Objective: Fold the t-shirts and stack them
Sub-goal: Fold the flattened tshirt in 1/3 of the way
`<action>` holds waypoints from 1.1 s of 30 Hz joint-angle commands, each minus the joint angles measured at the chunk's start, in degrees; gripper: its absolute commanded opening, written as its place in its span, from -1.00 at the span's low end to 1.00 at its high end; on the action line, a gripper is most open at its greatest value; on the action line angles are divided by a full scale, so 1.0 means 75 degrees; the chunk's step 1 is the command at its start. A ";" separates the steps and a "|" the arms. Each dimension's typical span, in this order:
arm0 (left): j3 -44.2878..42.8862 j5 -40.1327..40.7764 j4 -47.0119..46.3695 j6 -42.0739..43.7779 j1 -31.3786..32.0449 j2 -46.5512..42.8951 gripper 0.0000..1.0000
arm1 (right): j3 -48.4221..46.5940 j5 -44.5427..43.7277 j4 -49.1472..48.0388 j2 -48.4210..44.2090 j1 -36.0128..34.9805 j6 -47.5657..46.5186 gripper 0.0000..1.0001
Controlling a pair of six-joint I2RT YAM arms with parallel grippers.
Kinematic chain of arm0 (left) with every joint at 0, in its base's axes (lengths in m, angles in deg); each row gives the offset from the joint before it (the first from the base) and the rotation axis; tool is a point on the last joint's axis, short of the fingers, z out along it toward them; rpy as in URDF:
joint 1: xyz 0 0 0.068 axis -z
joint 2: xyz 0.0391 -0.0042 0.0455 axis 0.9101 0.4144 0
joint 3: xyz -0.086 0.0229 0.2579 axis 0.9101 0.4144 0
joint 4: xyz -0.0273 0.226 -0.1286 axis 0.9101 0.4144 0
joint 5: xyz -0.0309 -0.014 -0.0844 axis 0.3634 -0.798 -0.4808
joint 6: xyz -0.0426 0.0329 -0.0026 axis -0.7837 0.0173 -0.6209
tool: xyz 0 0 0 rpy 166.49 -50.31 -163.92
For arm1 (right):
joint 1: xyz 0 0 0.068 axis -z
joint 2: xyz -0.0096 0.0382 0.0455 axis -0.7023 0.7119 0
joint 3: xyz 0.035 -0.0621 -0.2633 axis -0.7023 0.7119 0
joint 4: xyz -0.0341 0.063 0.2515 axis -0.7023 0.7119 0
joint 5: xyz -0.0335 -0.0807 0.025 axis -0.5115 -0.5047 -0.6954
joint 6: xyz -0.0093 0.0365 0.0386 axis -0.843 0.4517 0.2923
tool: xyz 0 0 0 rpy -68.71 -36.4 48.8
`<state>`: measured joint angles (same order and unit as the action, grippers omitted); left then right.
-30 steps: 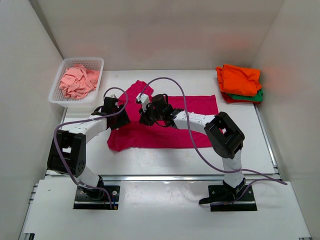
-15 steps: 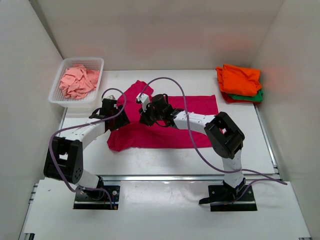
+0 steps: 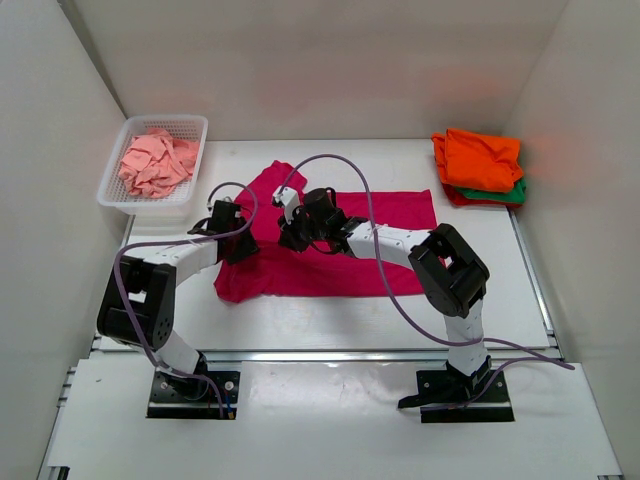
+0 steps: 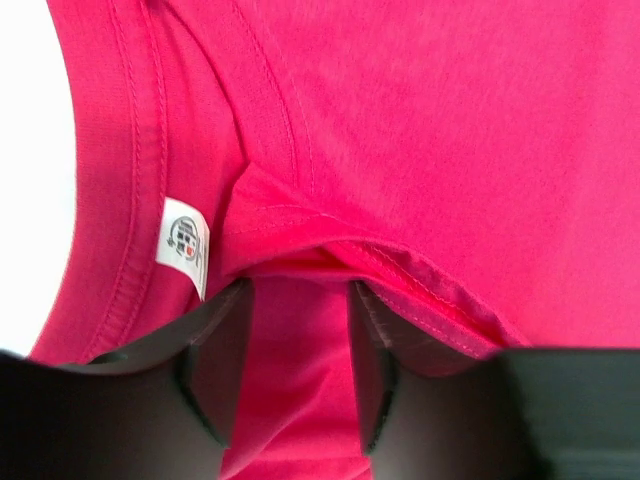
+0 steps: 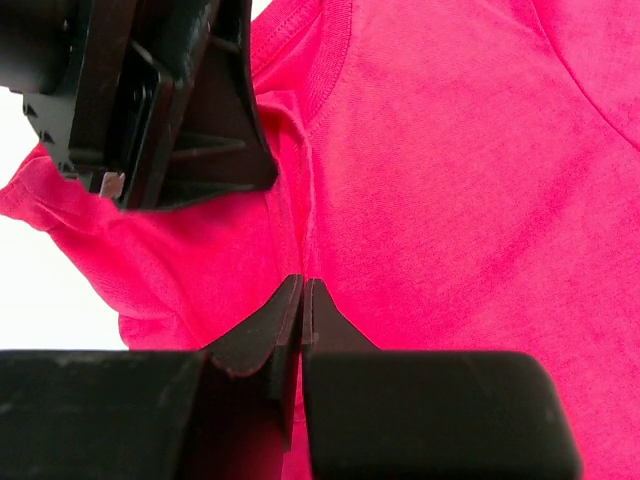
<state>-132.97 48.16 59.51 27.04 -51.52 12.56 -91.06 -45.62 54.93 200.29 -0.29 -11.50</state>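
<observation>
We're straddling the collar fold (image 4: 300, 230) of the magenta-pink cloth t-shirt (image 3: 330, 262) with the left gripper (image 4: 298, 292), jaws parted, right gripper (image 5: 302, 285) closed near that collar, risking a single-layer pinch.

White links (image 3: 385, 240), black joints (image 3: 450, 270), looping purple cables (image 3: 340, 160); right pincer (image 5: 302, 285) black, wedge-tipped.

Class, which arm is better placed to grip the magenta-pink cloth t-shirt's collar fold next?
Left. The left gripper straddles the fold beside the collar of the magenta-pink cloth t-shirt, jaws apart; the right gripper is shut.
</observation>
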 commanded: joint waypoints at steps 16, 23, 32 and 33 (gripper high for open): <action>-0.0708 0.0516 0.0220 0.0500 -0.0132 -0.0274 -1.00 | 0.0352 -0.0057 -0.0663 -0.0550 0.0093 0.0040 -1.00; -0.0205 0.0341 -0.0190 0.0301 -0.0250 -0.0603 -0.12 | 0.0481 -0.0046 -0.0745 -0.0621 0.0151 0.0122 -0.99; -0.0112 0.0236 -0.0084 0.0266 -0.0167 -0.0567 0.42 | 0.0691 -0.0187 -0.0862 -0.0703 0.0280 0.0145 -1.00; -0.0076 0.0270 -0.0119 0.0254 -0.0133 -0.0568 0.39 | 0.0691 -0.0105 -0.0932 -0.0657 0.0327 0.0169 -1.00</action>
<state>-134.65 50.46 59.16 29.27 -53.01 10.77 -86.42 -46.03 52.22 198.68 0.91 -11.00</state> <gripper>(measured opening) 0.702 0.007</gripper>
